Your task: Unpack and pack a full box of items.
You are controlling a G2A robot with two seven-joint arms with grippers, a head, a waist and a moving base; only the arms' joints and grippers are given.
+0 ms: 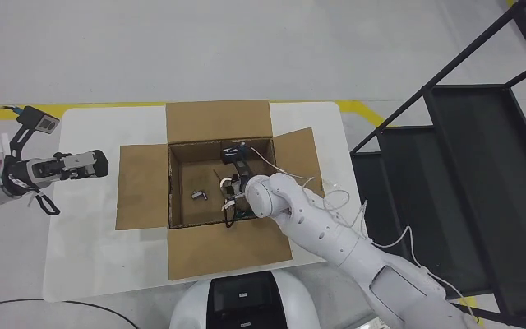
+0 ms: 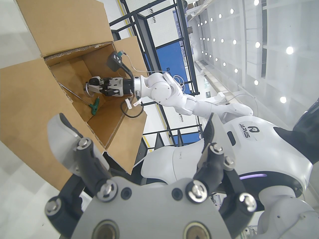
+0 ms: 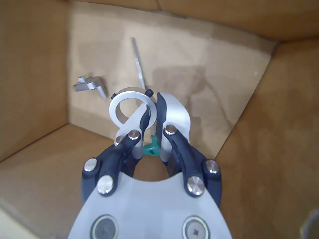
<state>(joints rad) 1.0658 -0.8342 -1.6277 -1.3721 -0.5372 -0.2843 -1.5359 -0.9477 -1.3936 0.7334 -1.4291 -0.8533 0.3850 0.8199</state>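
Right pincer [image 3: 152, 111] clamping metal ring [image 3: 129, 96], inside box [image 3: 37, 50]

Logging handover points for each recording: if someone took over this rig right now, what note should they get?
Left gripper: open, empty, held apart from the box at the left side of the table.
Right gripper: down inside the box, shut on the metal ring.
In the box: green-handled hex key and small metal bracket lie on its floor.
Done: ring gripped.
Left: cannot tell whether the ring is coming out or going in; hex key and bracket untouched.
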